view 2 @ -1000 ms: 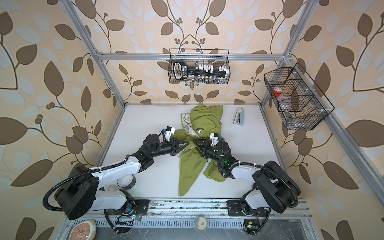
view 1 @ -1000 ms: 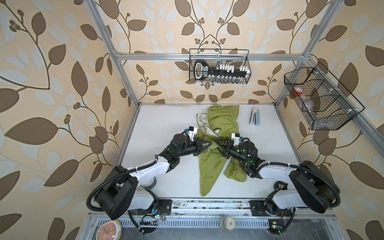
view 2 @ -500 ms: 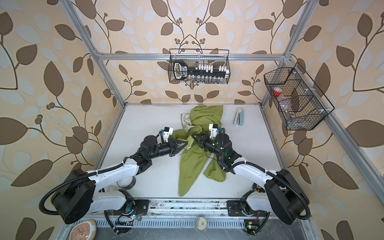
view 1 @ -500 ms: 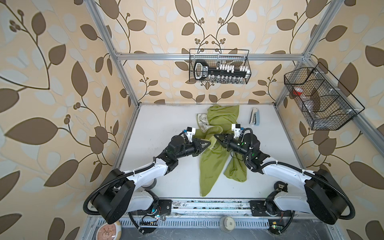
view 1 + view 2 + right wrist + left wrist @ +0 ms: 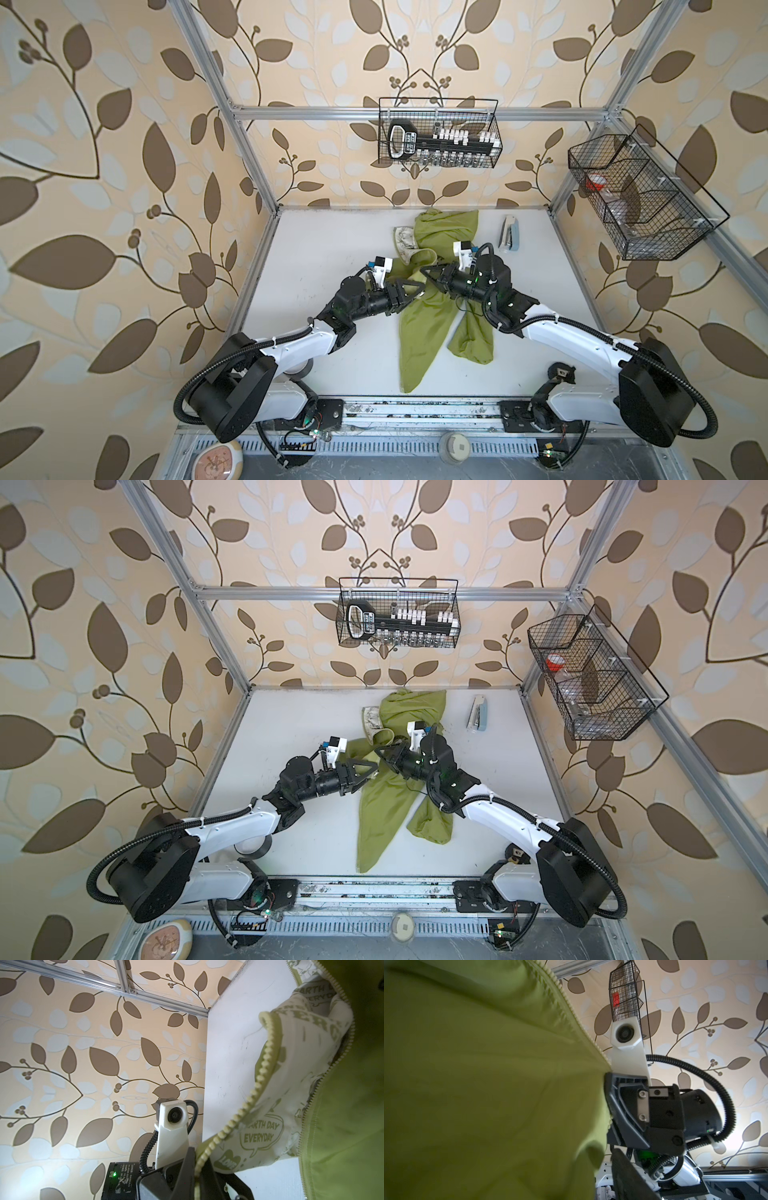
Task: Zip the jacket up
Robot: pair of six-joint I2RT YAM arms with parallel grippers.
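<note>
Leaf-wallpapered booth, white table point(image 5: 332, 249): right fingers point(image 5: 432, 275) clamped on jacket point(image 5: 419, 328); left fingers point(image 5: 409, 287) at jacket, state unclear.

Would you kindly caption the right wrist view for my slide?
Unzipped jacket: toothed zipper edge curling beside cream lining printed EARTH DAY EVERYDAY.

Jacket point(image 5: 419, 328) was olive-green outside, lining point(image 5: 311, 1028) cream with green speech-bubble lettering, zipper teeth point(image 5: 261, 1076) pale yellow-cream. Tabletop point(image 5: 332, 257) was white with faint grey scuffs; wallpaper point(image 5: 124, 166) was beige with brown and pale-grey leaf-and-vine pattern. Wire baskets point(image 5: 436, 133) were black, stapler point(image 5: 510, 234) pale blue and white.
</note>
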